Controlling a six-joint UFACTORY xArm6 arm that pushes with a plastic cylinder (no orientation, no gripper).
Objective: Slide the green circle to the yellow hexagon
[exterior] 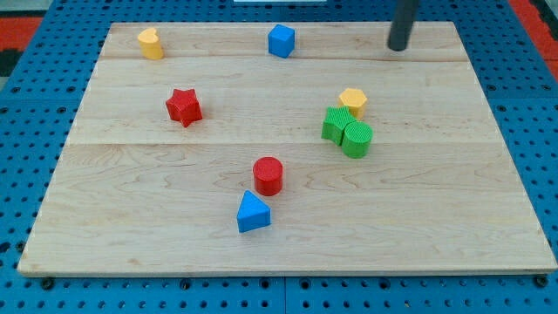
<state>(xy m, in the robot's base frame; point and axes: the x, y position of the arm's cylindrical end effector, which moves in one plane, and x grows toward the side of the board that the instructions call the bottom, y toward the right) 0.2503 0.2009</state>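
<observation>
The green circle (357,139) stands right of the board's middle, touching a second green block (336,124) on its upper left. The yellow hexagon (353,101) sits just above that green block, touching it or nearly so, and a little above the green circle. My tip (398,48) is near the board's top edge, up and to the right of the yellow hexagon, well apart from all blocks.
A yellow heart-like block (151,43) is at the top left. A blue cube (281,40) is at the top middle. A red star (184,106) is at the left. A red cylinder (268,174) and a blue triangle (253,212) are below the middle.
</observation>
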